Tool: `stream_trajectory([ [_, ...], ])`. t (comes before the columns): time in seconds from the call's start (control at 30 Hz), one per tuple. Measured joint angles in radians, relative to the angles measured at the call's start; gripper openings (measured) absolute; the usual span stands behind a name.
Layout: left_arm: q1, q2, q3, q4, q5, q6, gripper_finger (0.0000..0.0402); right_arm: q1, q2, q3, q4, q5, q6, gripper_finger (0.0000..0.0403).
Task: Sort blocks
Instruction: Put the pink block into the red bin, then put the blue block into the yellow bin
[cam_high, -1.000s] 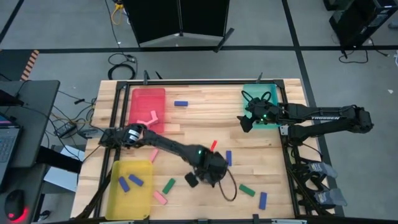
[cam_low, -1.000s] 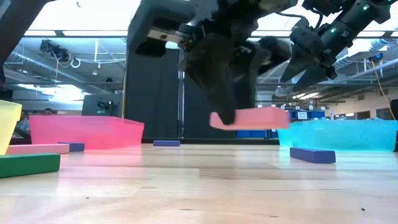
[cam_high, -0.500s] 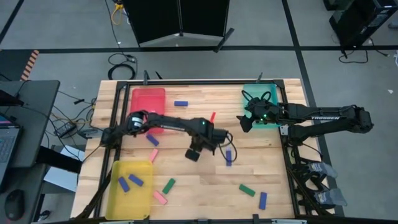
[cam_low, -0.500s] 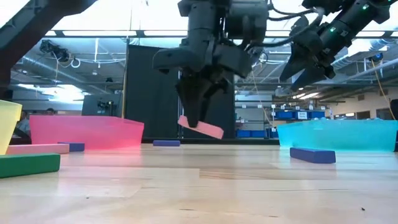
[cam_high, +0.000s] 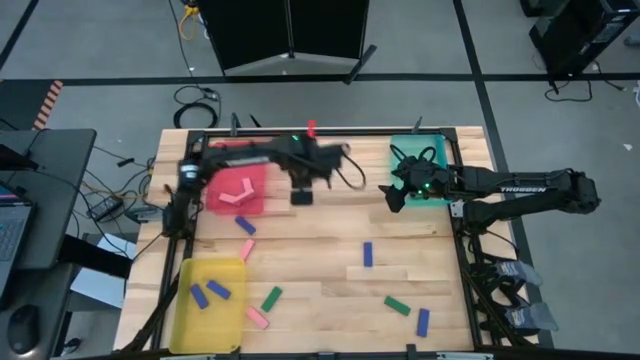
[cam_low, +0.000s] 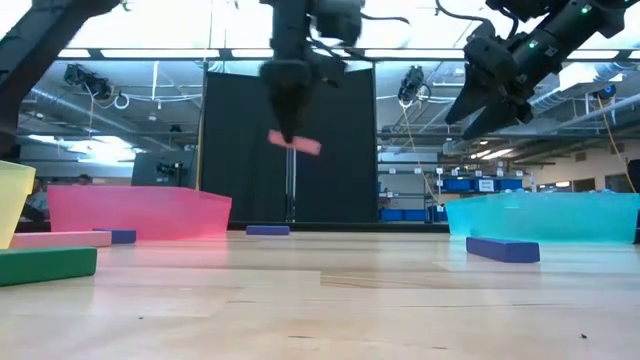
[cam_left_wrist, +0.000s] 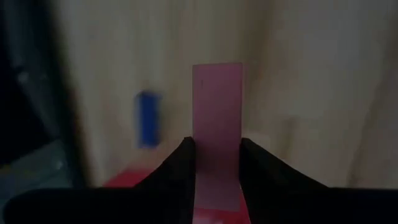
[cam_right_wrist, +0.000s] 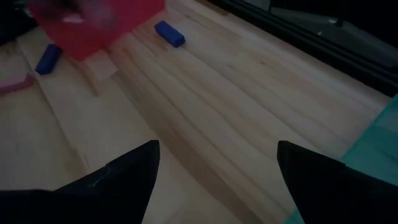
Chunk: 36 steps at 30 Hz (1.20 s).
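My left gripper (cam_high: 311, 140) is shut on a pink block (cam_left_wrist: 217, 106). It hangs high over the far part of the table, just right of the red tray (cam_high: 238, 160). In the low view the pink block (cam_low: 296, 143) is well clear of the wood. Pink blocks (cam_high: 238, 196) lie in the red tray. My right gripper (cam_high: 393, 192) waits open beside the teal tray (cam_high: 428, 160), with nothing between its fingers. Loose blocks lie flat on the table, among them a blue one (cam_high: 367, 254) and a green one (cam_high: 397, 306). My left gripper pinches the pink block by its two long sides (cam_left_wrist: 217, 155) between its two fingers (cam_left_wrist: 181, 163). The fingers come from above, pointing steeply down. One end of the block sticks out past the fingertips. The block hangs lifted clear and slightly tilted.
The yellow tray (cam_high: 190, 325) at the near left holds blue blocks. More blocks lie near it: green (cam_high: 271, 298), pink (cam_high: 258, 317), pink (cam_high: 246, 249) and blue (cam_high: 246, 227). Another blue block (cam_high: 422, 320) lies near the right front. Bare wood shows in the table's middle.
My left gripper has carried the pink block from low over the table's near middle toward the far edge and the red tray, rising as it went. Its wrist has rolled, turning the block about. The block has stayed in the hold, clear of the table.
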<state>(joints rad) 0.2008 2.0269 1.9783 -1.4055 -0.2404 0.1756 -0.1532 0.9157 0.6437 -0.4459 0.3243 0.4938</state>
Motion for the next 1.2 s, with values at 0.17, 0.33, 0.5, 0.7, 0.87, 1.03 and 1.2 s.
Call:
stream_trajectory([
  [0.17, 0.082, -0.233, -0.226, 0.05, -0.01, -0.071, 0.0099, 0.011, 0.0, 0.0, 0.029, 0.002, -0.017, 0.0335],
  [0.33, 0.14, -0.501, -0.522, 0.159, -0.04, -0.204, 0.0099, 0.014, 0.0, 0.0, 0.094, 0.005, -0.026, 0.0335],
  [0.5, 0.186, -0.701, -0.766, 0.241, -0.065, -0.346, 0.0102, 0.016, 0.018, 0.0, 0.183, 0.004, -0.035, 0.0335],
  [0.7, 0.233, -0.803, -0.989, 0.323, -0.073, -0.451, 0.0121, 0.055, 0.141, 0.0, 0.344, -0.012, -0.053, 0.0335],
  [0.87, 0.26, -0.809, -1.109, 0.39, -0.072, -0.519, 0.0147, 0.091, 0.288, 0.037, 0.438, -0.035, -0.058, 0.0335],
  [1.03, 0.288, -0.809, -1.156, 0.421, -0.054, -0.544, 0.0185, 0.113, 0.465, 0.167, 0.442, -0.065, -0.136, 0.0335],
  [1.2, 0.304, -0.846, -1.167, 0.448, -0.035, -0.547, 0.023, 0.089, 0.668, 0.371, 0.372, -0.123, -0.257, 0.0335],
])
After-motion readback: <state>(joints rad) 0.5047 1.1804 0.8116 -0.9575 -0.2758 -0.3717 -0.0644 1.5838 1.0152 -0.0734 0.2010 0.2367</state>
